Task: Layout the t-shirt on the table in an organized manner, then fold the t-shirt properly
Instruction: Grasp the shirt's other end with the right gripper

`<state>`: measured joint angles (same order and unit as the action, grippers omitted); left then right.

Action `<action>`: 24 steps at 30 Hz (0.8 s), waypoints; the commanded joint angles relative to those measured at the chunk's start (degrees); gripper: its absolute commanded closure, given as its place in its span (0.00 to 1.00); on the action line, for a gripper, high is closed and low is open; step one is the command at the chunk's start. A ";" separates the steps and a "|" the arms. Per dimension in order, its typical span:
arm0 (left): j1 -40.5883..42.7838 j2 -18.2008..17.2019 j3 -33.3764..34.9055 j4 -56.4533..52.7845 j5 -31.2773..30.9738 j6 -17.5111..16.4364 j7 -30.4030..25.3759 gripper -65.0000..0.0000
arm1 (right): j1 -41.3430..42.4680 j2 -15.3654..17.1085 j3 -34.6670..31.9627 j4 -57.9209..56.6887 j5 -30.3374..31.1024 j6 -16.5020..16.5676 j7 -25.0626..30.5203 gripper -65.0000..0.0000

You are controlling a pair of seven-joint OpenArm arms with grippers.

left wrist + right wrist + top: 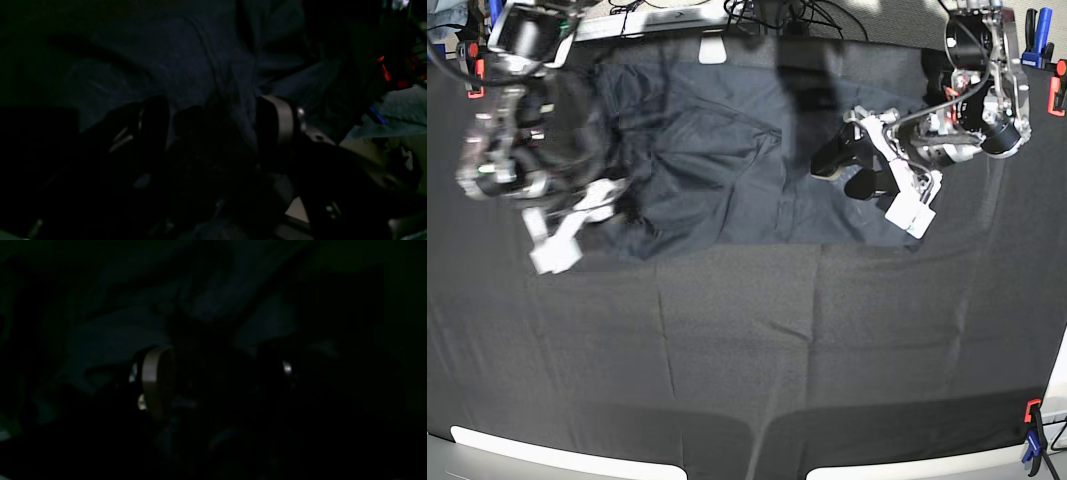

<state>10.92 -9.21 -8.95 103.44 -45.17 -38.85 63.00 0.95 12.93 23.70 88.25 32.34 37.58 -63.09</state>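
Note:
The dark slate-grey t-shirt lies wrinkled and partly spread on the far half of the black-covered table. My left gripper hovers above the shirt's right part. In the left wrist view, this gripper has its fingers apart, with a ridge of shirt fabric running between them. My right gripper is blurred at the shirt's left edge. The right wrist view is very dark. There the right gripper shows its fingers apart, low over folded shirt fabric.
Red clamps and a blue clamp hold the cloth at the far corners. Another clamp is at the near right edge. A white patch and cables lie along the back edge.

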 commanded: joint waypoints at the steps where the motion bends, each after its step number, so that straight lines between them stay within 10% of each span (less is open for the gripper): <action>1: -0.46 -0.22 0.00 0.92 -1.38 -0.17 -0.92 0.41 | 1.09 1.03 1.25 1.79 1.03 1.20 1.33 0.43; 24: -0.46 -0.22 0.00 0.92 -1.36 -0.17 -0.90 0.41 | 0.76 -1.03 9.14 -6.01 -6.64 1.22 6.60 0.43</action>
<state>10.92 -9.21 -8.95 103.44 -45.17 -38.85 63.00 0.91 11.14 32.75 81.43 25.02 37.76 -56.73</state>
